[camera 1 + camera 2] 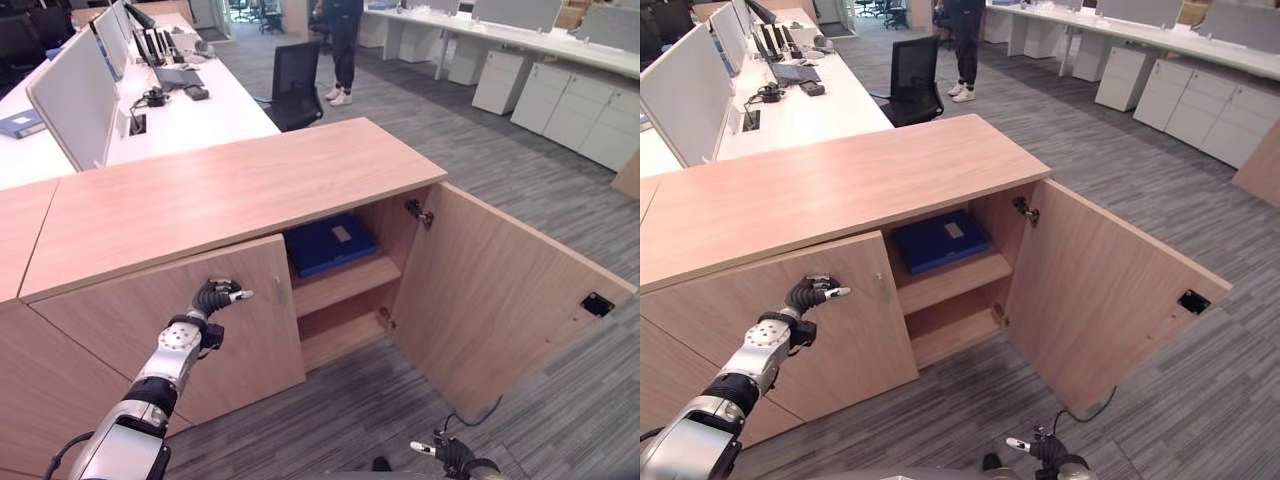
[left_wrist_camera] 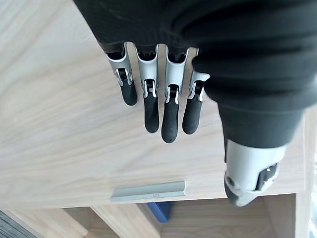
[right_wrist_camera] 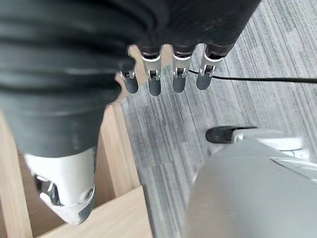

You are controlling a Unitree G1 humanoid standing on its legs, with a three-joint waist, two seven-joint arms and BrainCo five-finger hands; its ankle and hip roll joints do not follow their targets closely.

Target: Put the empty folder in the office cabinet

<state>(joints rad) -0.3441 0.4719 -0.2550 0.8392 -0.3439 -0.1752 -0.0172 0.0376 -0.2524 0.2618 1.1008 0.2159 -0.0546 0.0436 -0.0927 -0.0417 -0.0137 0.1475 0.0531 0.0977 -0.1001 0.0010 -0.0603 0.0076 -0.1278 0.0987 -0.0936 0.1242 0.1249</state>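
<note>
A blue folder (image 1: 330, 243) lies flat on the upper shelf inside the wooden office cabinet (image 1: 230, 190). The cabinet's right door (image 1: 500, 300) is swung wide open; its left door (image 1: 250, 330) is slightly ajar. My left hand (image 1: 215, 297) is raised in front of the left door, open, its straight fingers (image 2: 158, 109) close to the wood beside the metal handle (image 2: 148, 191), holding nothing. My right hand (image 1: 455, 455) hangs low over the carpet in front of the open door, open with relaxed fingers (image 3: 163, 79) and holding nothing.
Behind the cabinet runs a white desk (image 1: 180, 110) with dividers, monitors and another blue folder (image 1: 20, 122). A black office chair (image 1: 295, 80) and a standing person (image 1: 342, 40) are in the aisle beyond. White pedestals (image 1: 580, 110) line the far right.
</note>
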